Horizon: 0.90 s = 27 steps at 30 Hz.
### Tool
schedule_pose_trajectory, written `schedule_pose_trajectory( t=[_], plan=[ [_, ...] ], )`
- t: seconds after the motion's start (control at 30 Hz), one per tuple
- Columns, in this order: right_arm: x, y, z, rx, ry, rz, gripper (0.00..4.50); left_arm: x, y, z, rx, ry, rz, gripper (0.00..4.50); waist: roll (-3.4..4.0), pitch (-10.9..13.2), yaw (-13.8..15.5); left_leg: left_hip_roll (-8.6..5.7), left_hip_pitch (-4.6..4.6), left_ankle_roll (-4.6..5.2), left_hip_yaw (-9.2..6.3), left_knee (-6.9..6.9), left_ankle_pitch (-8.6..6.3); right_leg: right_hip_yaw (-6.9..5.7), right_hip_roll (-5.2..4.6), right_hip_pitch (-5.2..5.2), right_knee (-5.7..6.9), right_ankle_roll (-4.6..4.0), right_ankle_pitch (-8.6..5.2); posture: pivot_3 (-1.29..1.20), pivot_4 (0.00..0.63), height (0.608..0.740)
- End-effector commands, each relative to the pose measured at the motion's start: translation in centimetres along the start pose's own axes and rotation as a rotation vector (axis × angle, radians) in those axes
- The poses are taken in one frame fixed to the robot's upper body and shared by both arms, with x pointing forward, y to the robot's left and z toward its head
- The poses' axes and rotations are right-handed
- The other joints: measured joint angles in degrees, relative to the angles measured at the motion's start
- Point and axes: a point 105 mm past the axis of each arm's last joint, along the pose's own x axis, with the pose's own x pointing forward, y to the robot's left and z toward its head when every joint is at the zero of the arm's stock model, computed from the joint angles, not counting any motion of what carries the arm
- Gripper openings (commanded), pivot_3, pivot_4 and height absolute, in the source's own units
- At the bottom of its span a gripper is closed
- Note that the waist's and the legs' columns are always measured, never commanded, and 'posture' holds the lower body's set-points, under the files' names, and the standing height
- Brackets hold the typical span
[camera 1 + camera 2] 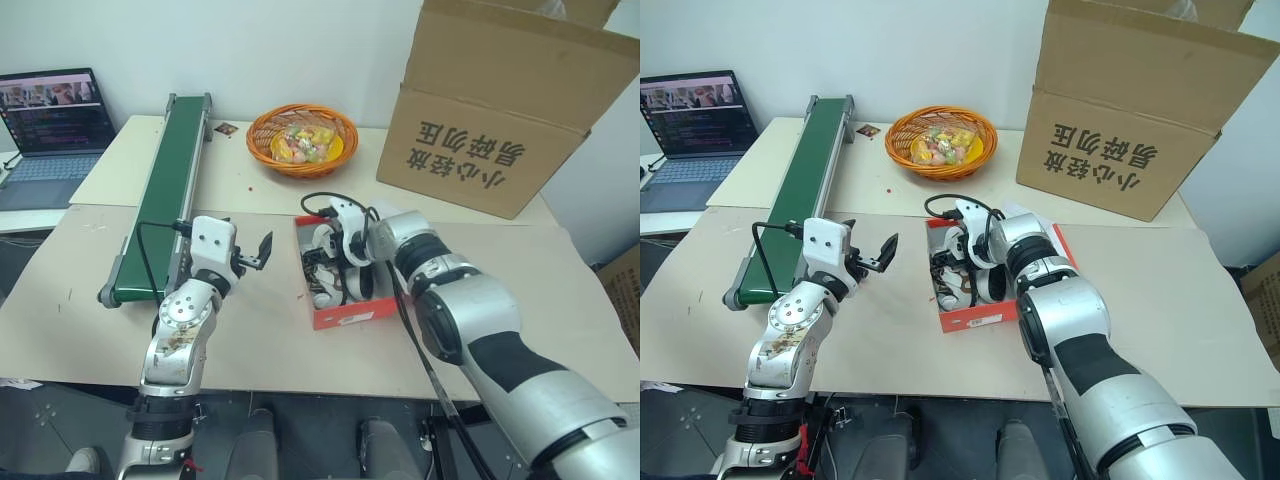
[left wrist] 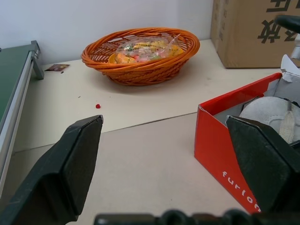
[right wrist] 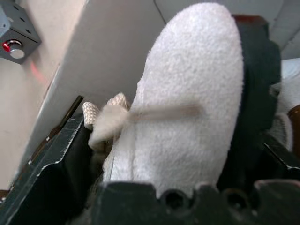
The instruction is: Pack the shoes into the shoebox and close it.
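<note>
Reaching into the shoebox (image 1: 345,312), our right gripper (image 3: 154,140) had a white shoe (image 3: 187,93) between its two fingers; we could not tell whether it gripped the shoe or stood loose around it. The red box sat open on the table (image 1: 560,300), and shoes (image 1: 970,270) lay inside it. Our left gripper (image 2: 173,154) hovered level just beside the box, wide open and empty. Farther back stood an orange basket (image 1: 302,137) and a brown carton (image 1: 500,110).

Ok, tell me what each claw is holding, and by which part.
Left claw: open, holding nothing. Right claw: at a white shoe inside the shoebox; whether it grips the shoe cannot be told.
</note>
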Motion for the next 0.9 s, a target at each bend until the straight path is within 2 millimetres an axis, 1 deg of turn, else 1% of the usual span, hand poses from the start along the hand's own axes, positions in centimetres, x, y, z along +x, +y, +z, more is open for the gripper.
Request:
schedule_pose_trajectory(
  t=[0.03, 0.27, 0.4, 0.43, 0.5, 0.57, 0.67, 0.73, 0.8, 0.87, 0.9],
  plan=[
    [-1.6, 0.8, 3.4, -0.003, -0.088, 0.02, 4.38, 0.3, -0.2, 1.6, -0.001, -0.057, -0.008, 4.5, 0.0, 0.0, 0.0, 0.0, -0.05, 0.0, 0.0, 0.0, 0.0, 0.0, 0.0, -0.04, 0.0, 0.01, 0.0, 0.0, 0.15, 0.721],
    [-3.3, 0.2, 5.6, 0.028, -0.172, 0.019, 4.38, 0.5, -0.3, 1.7, 0.007, -0.058, -0.017, 4.5, 0.0, 0.0, 0.1, -0.01, -0.2, 0.0, -0.03, -0.02, 0.0, -0.04, 0.0, -0.13, -0.07, 0.05, 0.0, 0.0, 0.15, 0.721],
    [-4.9, -1.1, 7.1, 0.037, -0.253, -0.014, 4.38, 0.5, -0.2, 1.8, 0.01, -0.063, -0.015, 4.5, 0.0, 0.0, 0.1, -0.01, -0.19, 0.0, -0.03, -0.01, 0.0, -0.04, 0.0, -0.13, -0.06, 0.05, 0.01, 0.0, 0.15, 0.721],
    [-5.2, -1.4, 7.2, 0.028, -0.265, -0.028, 4.38, 0.5, -0.2, 1.8, 0.011, -0.064, -0.014, 4.5, 0.0, 0.0, 0.1, -0.01, -0.19, 0.0, -0.03, -0.01, 0.0, -0.04, 0.0, -0.12, -0.06, 0.06, 0.01, 0.0, 0.15, 0.721],
    [-5.7, -2.0, 7.4, 0.074, -0.293, -0.025, 4.38, 0.5, -0.1, 1.9, 0.012, -0.066, -0.015, 4.5, 0.0, 0.0, 0.1, -0.01, -0.19, 0.0, -0.03, -0.01, 0.0, -0.04, 0.0, -0.11, -0.07, 0.05, 0.0, 0.0, 0.15, 0.721],
    [-6.1, -2.3, 7.2, 0.132, -0.309, 0.004, 4.38, 0.5, -0.1, 1.9, 0.015, -0.064, -0.016, 4.5, 0.0, 0.0, 0.1, -0.01, -0.19, 0.0, -0.03, -0.02, 0.0, -0.04, 0.0, -0.12, -0.09, 0.05, 0.0, 0.0, 0.15, 0.721],
    [-6.3, -2.7, 6.7, 0.142, -0.323, 0.002, 4.38, 0.5, -0.1, 1.9, 0.016, -0.064, -0.017, 4.5, 0.0, 0.0, 0.1, -0.01, -0.18, 0.0, -0.04, -0.03, 0.0, -0.04, 0.0, -0.1, -0.09, 0.05, 0.0, 0.0, 0.15, 0.721],
    [-6.3, -3.2, 5.9, 0.134, -0.329, -0.021, 4.38, 0.4, -0.1, 2.0, 0.016, -0.064, -0.019, 4.5, 0.0, 0.0, 0.1, -0.01, -0.18, 0.0, -0.04, -0.02, 0.0, -0.04, 0.0, -0.08, -0.09, 0.06, 0.0, 0.0, 0.15, 0.721],
    [-6.6, -3.4, 4.9, 0.216, -0.346, -0.002, 4.38, 0.4, -0.1, 2.0, 0.018, -0.064, -0.02, 4.5, 0.0, 0.0, 0.3, -0.01, -0.17, 0.0, -0.05, 0.0, 0.0, -0.04, 0.0, -0.05, -0.08, 0.06, 0.0, 0.0, 0.15, 0.721],
    [-7.9, -5.0, 3.8, 0.239, -0.395, -0.074, 4.38, 0.3, 0.0, 2.1, 0.019, -0.066, -0.014, 4.5, 0.0, 0.0, 0.5, -0.02, -0.19, 0.01, -0.07, 0.02, 0.0, -0.04, 0.0, -0.05, -0.08, 0.07, 0.01, 0.0, 0.15, 0.721],
    [-9.1, -5.6, 3.6, 0.266, -0.445, -0.098, 4.38, 0.3, 0.1, 2.1, 0.02, -0.067, -0.01, 4.5, 0.0, 0.0, 0.6, -0.02, -0.2, 0.01, -0.08, 0.04, 0.01, -0.05, 0.0, -0.02, -0.08, 0.07, 0.01, 0.0, 0.15, 0.721]
  ],
)
